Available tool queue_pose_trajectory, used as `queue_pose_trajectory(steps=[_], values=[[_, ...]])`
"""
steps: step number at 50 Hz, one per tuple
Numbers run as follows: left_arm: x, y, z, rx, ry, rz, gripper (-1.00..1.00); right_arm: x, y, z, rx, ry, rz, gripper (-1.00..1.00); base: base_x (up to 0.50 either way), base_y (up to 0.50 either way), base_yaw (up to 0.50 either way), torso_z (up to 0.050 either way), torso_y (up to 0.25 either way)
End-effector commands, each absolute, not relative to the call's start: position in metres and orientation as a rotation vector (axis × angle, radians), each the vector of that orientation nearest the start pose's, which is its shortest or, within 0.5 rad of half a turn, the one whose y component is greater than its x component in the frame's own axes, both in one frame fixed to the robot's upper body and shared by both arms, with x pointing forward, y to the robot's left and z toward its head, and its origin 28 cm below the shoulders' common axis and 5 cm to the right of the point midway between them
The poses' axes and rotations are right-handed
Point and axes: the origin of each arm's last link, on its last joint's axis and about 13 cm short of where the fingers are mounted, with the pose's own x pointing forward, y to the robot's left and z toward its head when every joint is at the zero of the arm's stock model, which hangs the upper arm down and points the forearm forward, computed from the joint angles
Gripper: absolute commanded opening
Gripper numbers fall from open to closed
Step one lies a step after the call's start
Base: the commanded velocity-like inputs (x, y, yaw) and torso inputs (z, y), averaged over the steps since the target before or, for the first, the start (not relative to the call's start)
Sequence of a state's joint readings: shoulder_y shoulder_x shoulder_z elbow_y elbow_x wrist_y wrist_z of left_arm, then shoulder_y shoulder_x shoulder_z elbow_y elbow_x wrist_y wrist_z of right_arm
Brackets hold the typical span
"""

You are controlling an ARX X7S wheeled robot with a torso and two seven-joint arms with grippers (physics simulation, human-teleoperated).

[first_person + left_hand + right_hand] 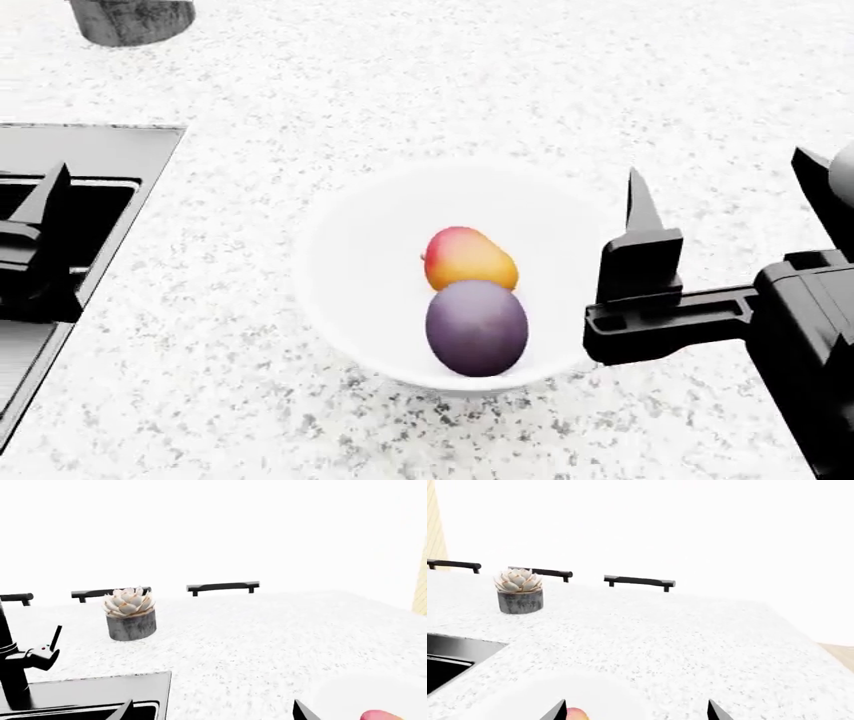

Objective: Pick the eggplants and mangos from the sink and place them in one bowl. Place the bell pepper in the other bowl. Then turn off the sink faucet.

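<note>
A white bowl (347, 300) sits on the speckled counter and holds the red-to-orange mango (467, 258) and, touching it, the dull purple eggplant (477, 326). My right gripper (721, 200) hovers open and empty just right of the bowl; its wrist view shows the bowl (560, 700) and a bit of mango (575, 714) by one fingertip. My left gripper (34, 250) is open and empty over the right edge of the black sink (94, 150). The black faucet (13, 665) with its side lever stands in the left wrist view. The bell pepper is out of view.
A succulent in a grey pot (130, 615) stands on the counter beyond the sink. Black chair backs (223, 586) line the counter's far edge. In the left wrist view the bowl's rim (360, 692) lies to one side and the sink corner (100, 692) to the other.
</note>
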State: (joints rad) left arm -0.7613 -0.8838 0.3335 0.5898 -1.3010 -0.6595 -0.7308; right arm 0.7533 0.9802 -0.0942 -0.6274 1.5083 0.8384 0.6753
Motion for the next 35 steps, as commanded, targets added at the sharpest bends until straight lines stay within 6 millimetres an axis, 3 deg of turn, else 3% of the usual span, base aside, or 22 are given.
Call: queue_pose_trajectory(steps=[1,17,35], values=[[0.2299,0.2558,0.2492,0.028,-0.098,-0.099,1.0,0.2004,-0.1736,0.2661,-0.042,-0.076,0.132,1.0,-0.5,0.31,0.0,0.0,0.0],[0.2306,0.2588,0.2497,0.023,-0.103,-0.1,1.0,0.1935,-0.1732,0.2641,-0.059,-0.082,0.116,1.0,-0.39,0.44,0.0,0.0,0.0],[0.2298,0.2596,0.2464,0.022,-0.097,-0.094,1.0,0.1925,-0.174,0.2584,-0.065,-0.077,0.114,1.0,-0.08,0.5,0.0,0.0,0.0]])
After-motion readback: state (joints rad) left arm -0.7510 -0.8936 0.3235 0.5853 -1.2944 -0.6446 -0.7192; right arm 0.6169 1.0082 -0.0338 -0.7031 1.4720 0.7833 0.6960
